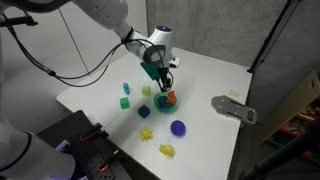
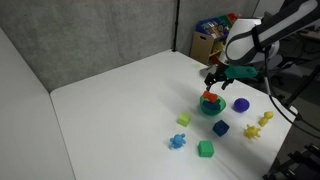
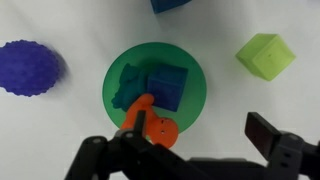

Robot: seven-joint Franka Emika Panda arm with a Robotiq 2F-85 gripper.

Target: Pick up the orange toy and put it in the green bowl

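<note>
The green bowl (image 3: 155, 85) sits on the white table, seen in both exterior views (image 1: 165, 103) (image 2: 211, 108). It holds a teal toy and a blue block. The orange toy (image 3: 152, 122) lies across the bowl's near rim, partly inside, and shows in both exterior views (image 1: 170, 97) (image 2: 209, 98). My gripper (image 3: 205, 135) hovers well above the bowl (image 1: 160, 78) (image 2: 216, 78). It is open. One finger is well above the orange toy and the other stands well clear over bare table.
A dark blue ball (image 3: 30, 68) (image 1: 177, 127) (image 2: 241, 104) lies beside the bowl. A yellow-green cube (image 3: 265, 55), a blue cube (image 2: 220, 128), a green cube (image 2: 205, 149), a blue toy (image 2: 178, 141) and yellow toys (image 1: 166, 150) (image 2: 266, 118) are scattered around. A grey fixture (image 1: 233, 108) sits at the table edge.
</note>
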